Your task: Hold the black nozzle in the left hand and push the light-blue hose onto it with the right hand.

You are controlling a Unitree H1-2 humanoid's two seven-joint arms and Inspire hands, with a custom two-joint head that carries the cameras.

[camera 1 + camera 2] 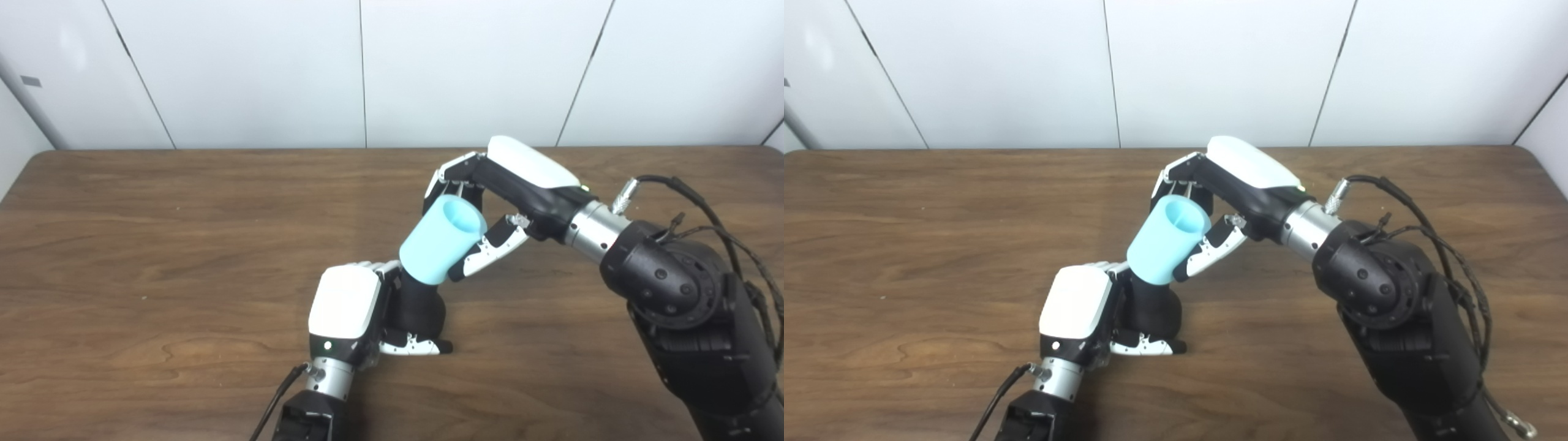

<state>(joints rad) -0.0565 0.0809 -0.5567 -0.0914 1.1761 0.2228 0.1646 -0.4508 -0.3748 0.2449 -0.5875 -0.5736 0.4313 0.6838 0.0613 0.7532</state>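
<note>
Nozzle of black rounded plastic (421, 309) clasped low in left hand (352, 306), fingers wrapped around its body, resting on or just above brown wooden table (153, 257); cannot tell which. Short light-blue tapered hose (441, 240) seated over nozzle's top, tilted up and to the right, open end facing upward. Right hand (490, 202) closed around hose's upper part, fingers behind rim, thumb (490, 248) pressed along its near side. White panelled wall (245, 67) behind table

Hose (442, 240) light blue – nozzle (421, 309) black; table (153, 245) brown woodgrain; wall (245, 67) white.
</note>
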